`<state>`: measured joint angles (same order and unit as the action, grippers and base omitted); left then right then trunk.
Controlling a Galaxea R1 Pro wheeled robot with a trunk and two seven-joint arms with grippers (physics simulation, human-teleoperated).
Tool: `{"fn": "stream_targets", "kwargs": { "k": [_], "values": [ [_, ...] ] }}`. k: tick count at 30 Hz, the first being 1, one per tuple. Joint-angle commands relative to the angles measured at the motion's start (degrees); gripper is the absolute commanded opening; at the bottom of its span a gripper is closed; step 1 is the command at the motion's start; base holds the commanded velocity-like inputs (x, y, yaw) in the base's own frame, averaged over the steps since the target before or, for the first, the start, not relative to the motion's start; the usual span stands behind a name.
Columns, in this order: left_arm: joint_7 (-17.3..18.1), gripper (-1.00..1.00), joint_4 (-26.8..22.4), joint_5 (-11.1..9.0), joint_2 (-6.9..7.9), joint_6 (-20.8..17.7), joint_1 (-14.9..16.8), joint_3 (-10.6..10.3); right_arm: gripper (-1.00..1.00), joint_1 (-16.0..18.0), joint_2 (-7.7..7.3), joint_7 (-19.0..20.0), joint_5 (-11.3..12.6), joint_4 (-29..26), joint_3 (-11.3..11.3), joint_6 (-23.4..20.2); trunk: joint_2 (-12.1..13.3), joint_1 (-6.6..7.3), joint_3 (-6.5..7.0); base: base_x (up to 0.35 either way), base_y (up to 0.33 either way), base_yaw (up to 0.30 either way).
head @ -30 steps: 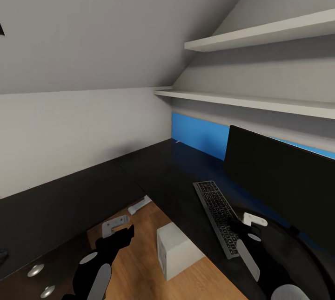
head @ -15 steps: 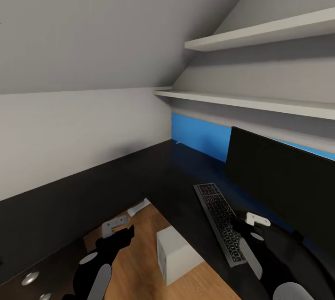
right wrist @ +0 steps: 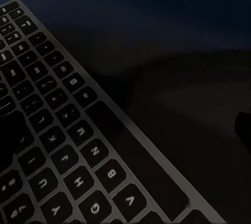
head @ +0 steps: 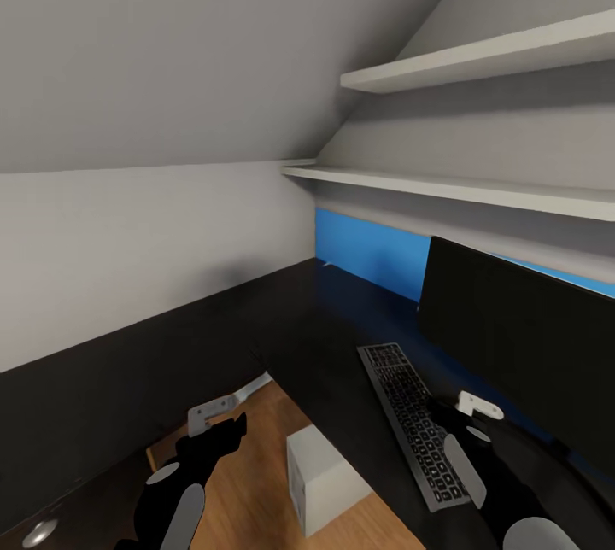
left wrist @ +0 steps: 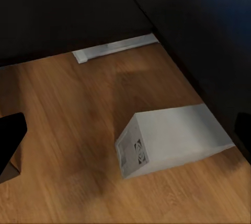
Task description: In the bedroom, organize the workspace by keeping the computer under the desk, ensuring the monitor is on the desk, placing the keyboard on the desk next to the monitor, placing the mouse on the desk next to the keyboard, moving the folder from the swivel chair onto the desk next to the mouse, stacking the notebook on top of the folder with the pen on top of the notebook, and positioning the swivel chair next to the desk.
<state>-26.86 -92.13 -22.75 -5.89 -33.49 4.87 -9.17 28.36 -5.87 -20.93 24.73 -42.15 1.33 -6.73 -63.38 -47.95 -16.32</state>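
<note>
**Both tools held low over the desk corner, nothing gripped**

The L-shaped desk [head: 325, 319] wraps around the corner under the sloped ceiling, its blue back panel [head: 367, 255] along the far right wall below two white shelves [head: 478, 63]. The monitor [head: 521, 336] stands on the right run of the desk, and the keyboard [head: 414, 422] lies flat just left of it, running near to far.

The right tool [head: 468, 435] hangs over the middle of the keyboard; in the right wrist view the keys [right wrist: 57, 145] sit close beneath it. Whether its fingers are open or closed I cannot tell.

The left tool [head: 218, 435] hovers over the wood floor [head: 248, 482] in the desk's inner corner, holding nothing; its jaw state cannot be told either. The white computer [head: 325, 469] stands on the floor just right of it, against the desk's edge; the left wrist view shows the label on its near side [left wrist: 133, 156].
</note>
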Motion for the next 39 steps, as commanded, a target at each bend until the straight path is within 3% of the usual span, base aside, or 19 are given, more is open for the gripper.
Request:
{"fn": "stream_targets", "kwargs": {
  "k": [1, 6, 7, 11, 28, 39],
  "values": [
    [-0.5, 1.00, -0.1, -0.6, 0.00, -0.2, 0.0, -0.1, 1.00, 0.0, -0.03, -0.3, 0.3, -0.1, 0.1, -0.3, 0.0, -0.01, -0.08, 0.051, 0.000, 0.000],
    [-0.5, 1.00, -0.1, -0.6, -0.01, -0.3, 0.0, -0.1, 1.00, 0.0, -0.05, 0.2, 1.0, -0.1, 0.1, -0.4, 0.0, -0.01, -0.08, 0.025, 0.000, 0.000],
    [-0.5, 1.00, -0.1, -0.6, -0.06, -0.2, 0.0, -0.1, 1.00, 0.0, -0.09, 2.5, 2.3, -0.2, 0.1, -0.5, 0.0, -0.01, -0.08, 0.004, 0.000, 0.000],
    [-0.5, 1.00, -0.1, -0.6, -0.13, -0.1, 0.0, -0.1, 1.00, 0.0, -0.10, 5.1, 3.0, -0.3, 0.1, -0.6, 0.0, -0.01, -0.08, 0.002, 0.000, 0.000],
    [-0.6, 1.00, -0.1, -0.6, -0.26, 0.0, 0.0, -0.2, 1.00, 0.0, -0.18, 6.8, 3.4, -0.7, -0.6, -0.5, -6.9, -3.75, -3.13, 0.000, 0.000, 0.000],
    [-0.6, 1.00, -0.1, -0.6, -0.26, 0.0, 0.0, -0.2, 1.00, 0.0, -0.19, 6.8, 3.4, -0.8, -2.7, -0.6, -11.3, -6.16, -5.10, 0.000, 0.000, 0.000]
  ]
}}
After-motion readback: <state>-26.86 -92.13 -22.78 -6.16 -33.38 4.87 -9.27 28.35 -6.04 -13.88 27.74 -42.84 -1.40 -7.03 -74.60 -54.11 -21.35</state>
